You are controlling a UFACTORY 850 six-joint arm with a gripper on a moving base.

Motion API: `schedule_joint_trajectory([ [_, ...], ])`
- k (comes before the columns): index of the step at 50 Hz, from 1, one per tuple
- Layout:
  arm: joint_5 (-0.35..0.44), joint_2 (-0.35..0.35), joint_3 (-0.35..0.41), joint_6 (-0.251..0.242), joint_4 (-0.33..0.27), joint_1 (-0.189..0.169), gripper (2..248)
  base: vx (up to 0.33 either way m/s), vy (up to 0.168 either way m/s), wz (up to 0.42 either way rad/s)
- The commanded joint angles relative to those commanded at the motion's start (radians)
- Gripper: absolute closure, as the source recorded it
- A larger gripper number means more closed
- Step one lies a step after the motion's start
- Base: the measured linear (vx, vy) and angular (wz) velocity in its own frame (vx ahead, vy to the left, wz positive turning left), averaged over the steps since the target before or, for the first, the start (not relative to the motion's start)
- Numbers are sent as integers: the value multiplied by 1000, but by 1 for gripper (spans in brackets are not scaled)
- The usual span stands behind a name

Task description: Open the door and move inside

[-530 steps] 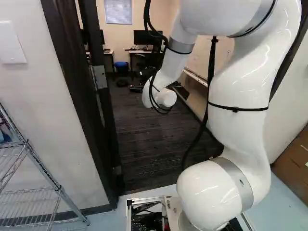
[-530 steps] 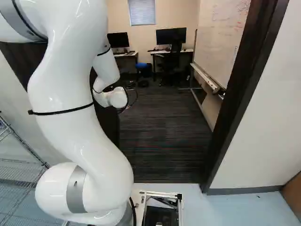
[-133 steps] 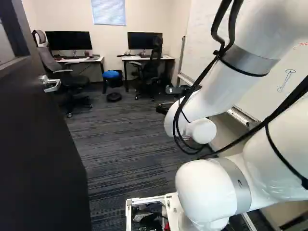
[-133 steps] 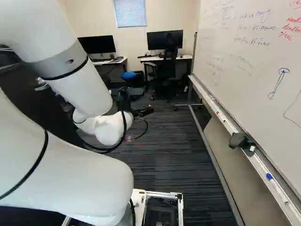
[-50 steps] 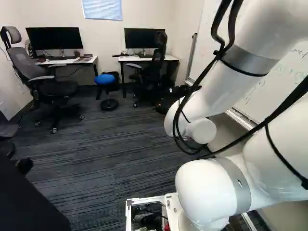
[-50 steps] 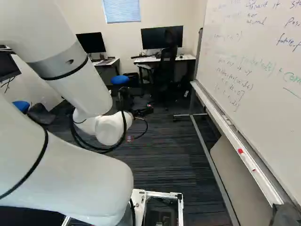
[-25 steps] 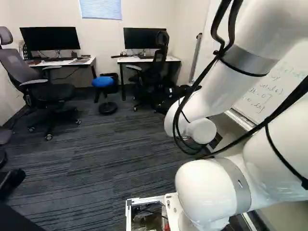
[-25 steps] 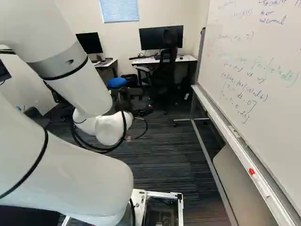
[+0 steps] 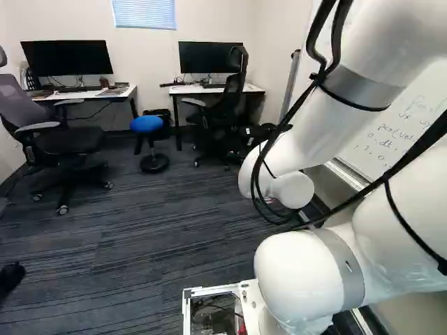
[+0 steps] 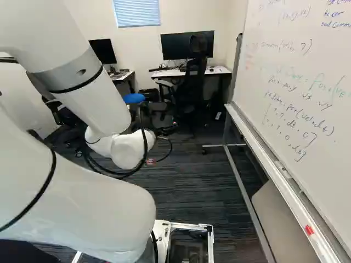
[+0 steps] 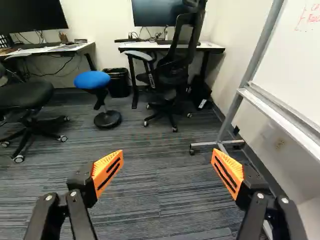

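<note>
Gripper hangs left of the whiteboard, spread wide and empty, probably because moving inside needs no grip. Door shows in no view; 2 desks beyond the whiteboard's near end suggest it's already behind.

base moved ahead through doorway | arm bent lower | door gone from left base view
</note>
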Motion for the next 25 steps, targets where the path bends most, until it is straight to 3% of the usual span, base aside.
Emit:
schedule_joint_trajectory([
  [25,0,0,0,0,0,0,3,184,2,-8],
])
